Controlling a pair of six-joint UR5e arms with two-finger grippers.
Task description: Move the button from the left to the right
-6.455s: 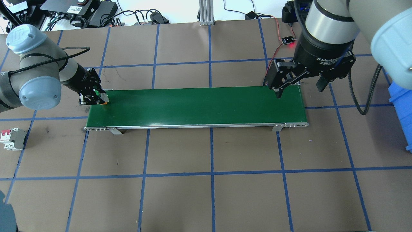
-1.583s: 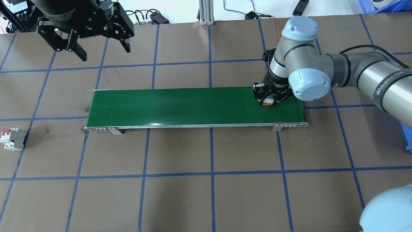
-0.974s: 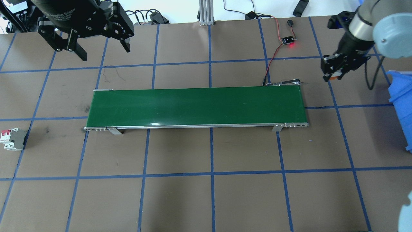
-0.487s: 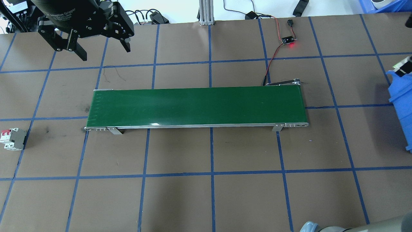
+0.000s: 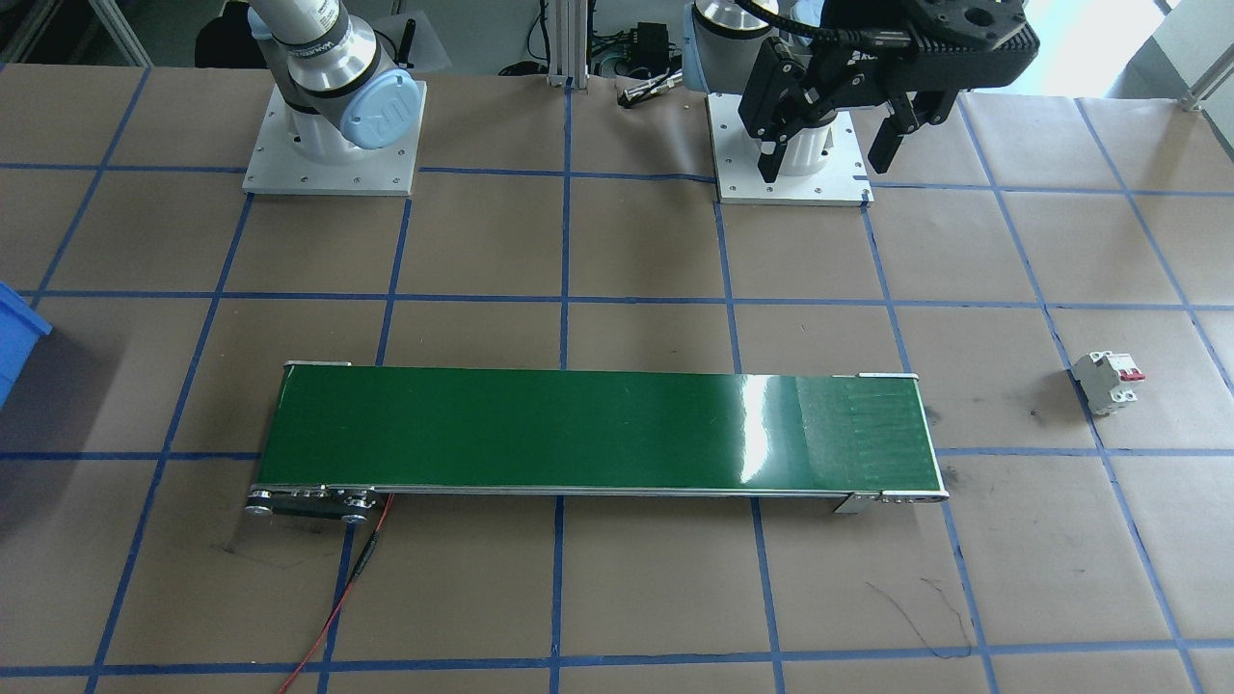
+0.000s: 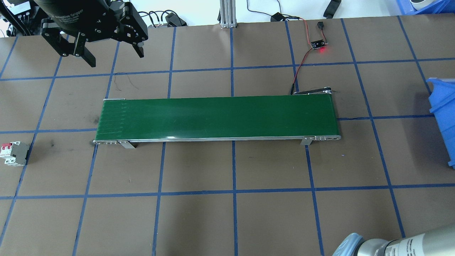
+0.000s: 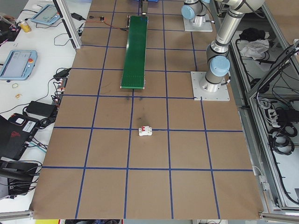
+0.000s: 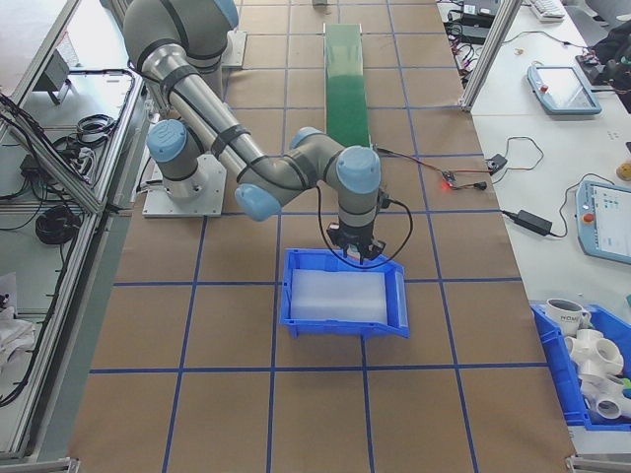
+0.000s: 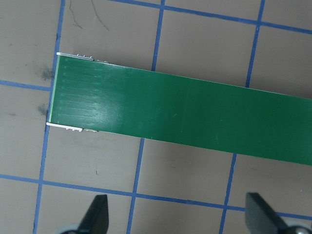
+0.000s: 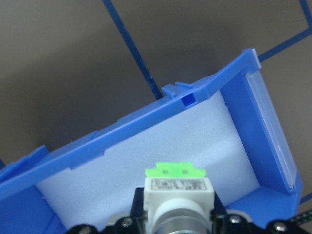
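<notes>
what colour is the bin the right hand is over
Blue bin with a white foam lining, clearest in the exterior right view.

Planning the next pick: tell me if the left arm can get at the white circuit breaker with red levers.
Probably yes. The white circuit breaker with red levers stands alone on that arm's side, and the left tool hangs open, holding nothing.

A dark green belt (image 6: 217,117) lies on a brown table (image 6: 270,220) gridded with blue tape. The blue plastic bin (image 10: 122,131) has white foam lining (image 10: 146,146).
</notes>
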